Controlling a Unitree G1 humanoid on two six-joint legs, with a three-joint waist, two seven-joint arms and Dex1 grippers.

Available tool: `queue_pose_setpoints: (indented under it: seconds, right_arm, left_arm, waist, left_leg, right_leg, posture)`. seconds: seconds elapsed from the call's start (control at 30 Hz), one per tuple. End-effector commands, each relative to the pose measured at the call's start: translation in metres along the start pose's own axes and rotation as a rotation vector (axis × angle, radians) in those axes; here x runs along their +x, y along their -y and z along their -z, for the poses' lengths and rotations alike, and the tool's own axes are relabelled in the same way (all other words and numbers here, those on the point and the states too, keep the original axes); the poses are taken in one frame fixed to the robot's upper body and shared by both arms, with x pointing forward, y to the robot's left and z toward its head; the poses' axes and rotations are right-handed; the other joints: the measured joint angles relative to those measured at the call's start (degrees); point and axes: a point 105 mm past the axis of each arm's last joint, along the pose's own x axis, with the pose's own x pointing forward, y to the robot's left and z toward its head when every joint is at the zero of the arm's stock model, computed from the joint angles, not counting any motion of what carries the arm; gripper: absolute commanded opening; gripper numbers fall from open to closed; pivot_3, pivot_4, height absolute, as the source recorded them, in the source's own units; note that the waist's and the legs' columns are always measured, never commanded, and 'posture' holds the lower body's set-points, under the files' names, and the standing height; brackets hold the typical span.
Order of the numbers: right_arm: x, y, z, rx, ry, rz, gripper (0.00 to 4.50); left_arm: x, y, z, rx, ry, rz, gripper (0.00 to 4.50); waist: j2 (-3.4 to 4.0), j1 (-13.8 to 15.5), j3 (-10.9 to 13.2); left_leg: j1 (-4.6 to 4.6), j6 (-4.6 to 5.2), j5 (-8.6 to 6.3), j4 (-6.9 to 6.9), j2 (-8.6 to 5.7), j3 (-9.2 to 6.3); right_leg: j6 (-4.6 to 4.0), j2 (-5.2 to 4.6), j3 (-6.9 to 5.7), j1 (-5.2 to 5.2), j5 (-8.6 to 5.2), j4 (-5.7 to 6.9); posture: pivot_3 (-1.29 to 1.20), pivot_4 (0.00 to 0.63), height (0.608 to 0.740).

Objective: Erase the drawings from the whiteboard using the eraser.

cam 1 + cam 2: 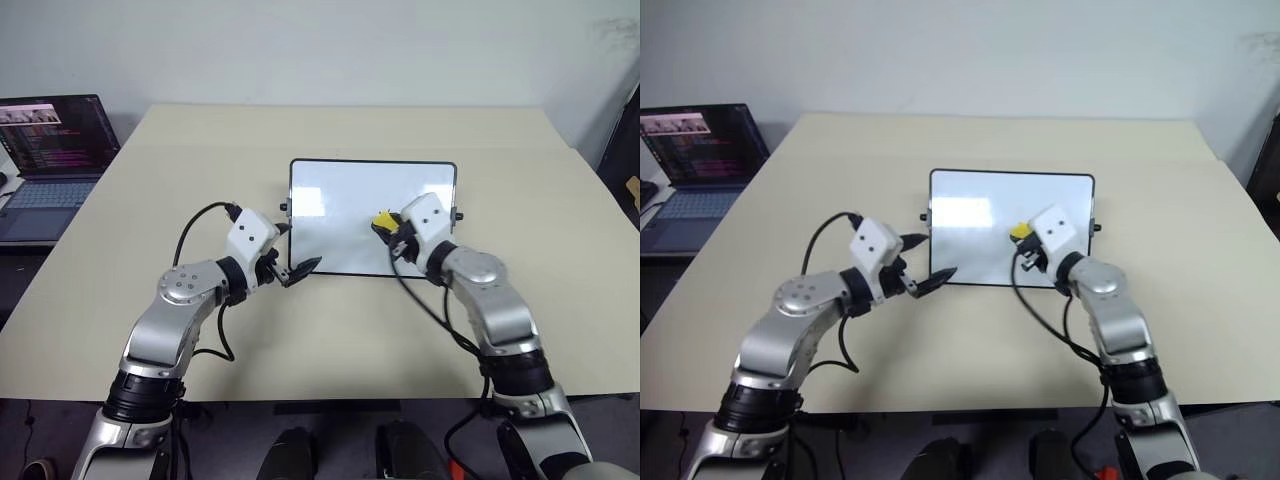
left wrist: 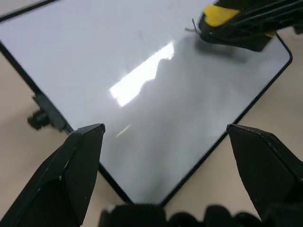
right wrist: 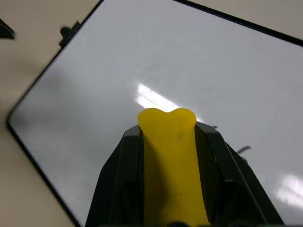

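1. At the centre of the frame, on the tan table [image 1: 330, 330], the whiteboard [image 1: 350, 190] stands upright with its face toward me, squarely between my two arms so that both can reach it.

2. My right gripper [image 1: 390, 226], over the board's lower right part, is clamped on the eraser [image 1: 383, 218], whose yellow end sticks out past the fingertips so that the block, not the black fingers, can meet the glossy surface.

3. In the right wrist view the eraser [image 3: 168, 156] is squeezed between the two fingers, its tip over bare white board; whether it touches the surface I cannot tell.

4. My left gripper [image 1: 290, 268] hangs just off the board's lower left corner with its fingers spread wide apart and nothing between them, likely placed to steady the frame while the other arm wipes.

5. The drawings have shrunk to a few thin dark strokes [image 3: 242, 149] just beside the eraser; the rest of the board reads clean, so I judge the wiping nearly finished.

6. At the upper left of the frame an open laptop [image 1: 50, 150] sits well apart from the work.
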Motion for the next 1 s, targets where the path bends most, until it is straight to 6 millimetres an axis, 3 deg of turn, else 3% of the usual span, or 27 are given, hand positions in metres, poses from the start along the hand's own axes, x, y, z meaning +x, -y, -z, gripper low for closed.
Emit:
queue_pose_setpoints:
  seconds: [0.03, 0.1, 0.27, 0.43, 0.73, 1.0]
  right_arm:
    - [-0.027, 0.006, -0.014, 0.041, 0.038, -0.006, 1.12]
    - [-0.046, 0.01, -0.007, 0.025, 0.01, 0.01, 1.12]
    - [-0.075, 0.011, 0.004, -0.067, -0.02, 0.072, 1.12]
    - [-0.079, 0.004, 0.01, -0.122, 0.001, 0.134, 1.12]
    - [-0.052, -0.014, 0.004, -0.131, 0.068, 0.12, 1.12]
    - [-0.004, 0.028, -0.008, -0.288, 0.082, 0.304, 1.12]
  left_arm:
    - [0.003, 0.002, -0.015, 0.028, 0.064, 0.031, 4.5]
    - [0.007, 0.002, -0.017, 0.034, 0.068, 0.052, 4.5]
    - [0.013, 0.005, -0.02, 0.031, 0.076, 0.112, 4.5]
    - [0.019, 0.007, -0.024, 0.039, 0.088, 0.149, 4.5]
    - [0.023, 0.005, -0.027, 0.04, 0.1, 0.168, 4.5]
    - [0.019, -0.002, -0.025, 0.046, 0.095, 0.141, 4.5]
  waist:
    - [0.0, 0.0, 0.0]
    - [0.0, 0.0, 0.0]
    - [0.0, 0.0, 0.0]
    - [0.0, -0.4, 0.0]
    - [0.0, -0.4, 0.0]
    - [0.0, -0.3, 0.0]
  left_leg:
    - [-0.09, -0.01, 0.0, -0.01, -0.01, 0.03]
    - [-0.18, -0.01, -0.03, -0.03, -0.01, 0.07]
    - [-0.23, 0.21, -0.17, 0.0, -0.03, 0.09]
    - [0.02, 0.25, -0.18, 0.02, -0.02, 0.25]
    - [0.12, 0.2, -0.15, 0.08, -0.03, 0.27]
    - [0.13, 0.01, -0.04, 0.08, -0.04, 0.32]
  right_leg:
    - [0.0, -0.01, 0.02, -0.08, 0.0, -0.02]
    - [0.01, -0.02, 0.05, -0.17, -0.01, -0.06]
    - [0.04, 0.0, 0.04, -0.18, -0.04, -0.04]
    - [0.06, 0.05, 0.06, -0.08, -0.03, 0.11]
    - [0.07, 0.08, 0.04, 0.01, -0.03, 0.1]
    - [0.06, 0.13, 0.04, 0.0, -0.02, 0.13]
  posture:
    - [0.0, 0.15, 0.74]
    - [0.0, 0.15, 0.74]
    - [0.0, 0.15, 0.74]
    - [0.0, 0.15, 0.74]
    - [0.0, 0.15, 0.74]
    - [0.0, 0.15, 0.74]
